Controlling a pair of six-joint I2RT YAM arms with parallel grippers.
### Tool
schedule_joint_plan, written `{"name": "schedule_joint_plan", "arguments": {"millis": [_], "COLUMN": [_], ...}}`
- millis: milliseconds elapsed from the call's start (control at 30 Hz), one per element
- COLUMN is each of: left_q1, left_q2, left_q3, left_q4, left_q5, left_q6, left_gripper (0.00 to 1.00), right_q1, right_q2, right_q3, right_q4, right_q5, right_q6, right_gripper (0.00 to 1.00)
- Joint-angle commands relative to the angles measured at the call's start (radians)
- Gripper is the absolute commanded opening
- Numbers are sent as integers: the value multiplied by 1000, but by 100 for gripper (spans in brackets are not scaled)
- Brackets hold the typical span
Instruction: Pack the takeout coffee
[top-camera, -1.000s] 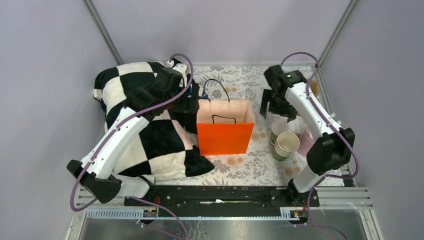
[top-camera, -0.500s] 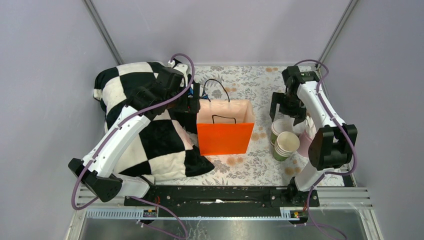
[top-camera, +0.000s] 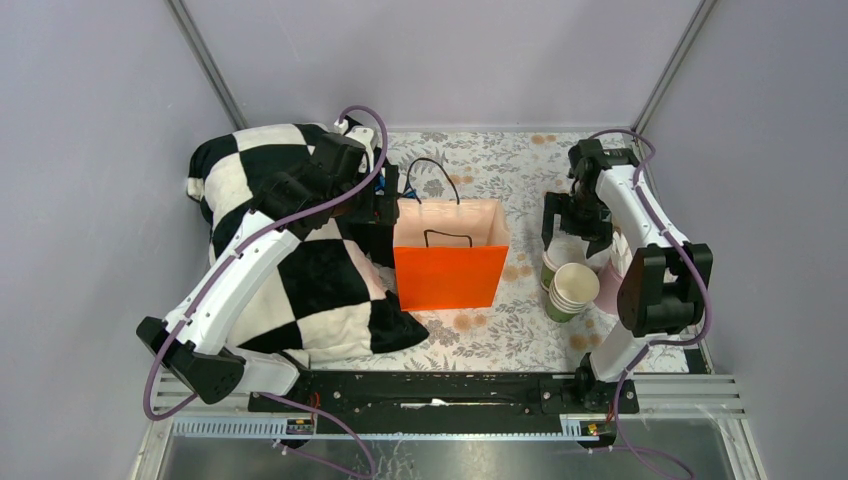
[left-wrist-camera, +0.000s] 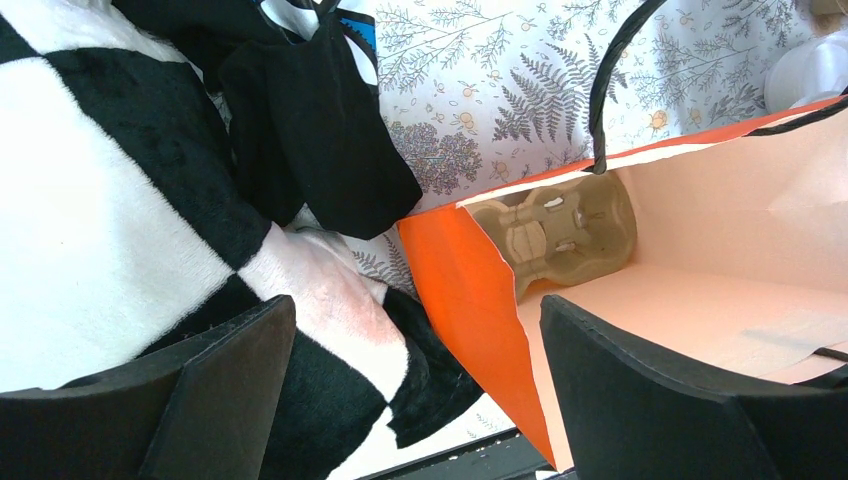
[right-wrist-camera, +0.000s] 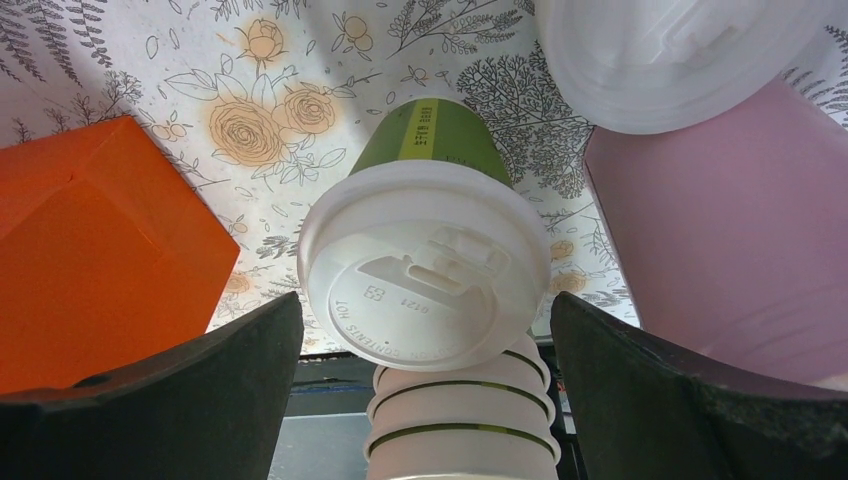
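- The counter (top-camera: 500, 345) was covered with a pale cloth printed with flowers and ferns, and plain lilac walls closed it in on three sides
- One black-and-white checked blanket (top-camera: 300, 285) lay heaped on the left part of the counter
- One orange paper bag (top-camera: 450, 275) stood upright and open-mouthed near the middle, just beside the blanket, with one brown cardboard cup tray (left-wrist-camera: 560, 230) lying inside at its bottom
- One green coffee cup with a white lid (right-wrist-camera: 425, 270) stood upright on the counter right of the bag, just beside one stack of lidless green cups (top-camera: 572, 290); how many cups were nested there I cannot tell
- One pink cup (right-wrist-camera: 720, 220) stood next to them, and another white lid (right-wrist-camera: 650, 60) showed behind it
- The left hand (left-wrist-camera: 415, 320) was spread wide at the bag's left rim, holding nothing
- The right hand (right-wrist-camera: 425, 310) was spread as wide, one finger on each side of the lidded cup, not closed on it
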Motion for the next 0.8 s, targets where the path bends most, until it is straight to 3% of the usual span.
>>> {"name": "schedule_joint_plan", "arguments": {"millis": [0, 567, 767], "left_q1": [6, 8, 8], "left_q2": [1, 11, 16], "left_q3": [40, 45, 48], "left_q4": [23, 23, 22], "left_q5": [3, 12, 15], "left_q6": [12, 8, 9], "left_gripper": [96, 96, 96], "right_q1": [-2, 8, 19], "right_q2": [15, 22, 32], "right_q3": [8, 13, 14], "right_q4": [5, 5, 1], "right_q5": [-15, 46, 64], "right_q6": [-27, -37, -36], "right_gripper": [100, 100, 95]}}
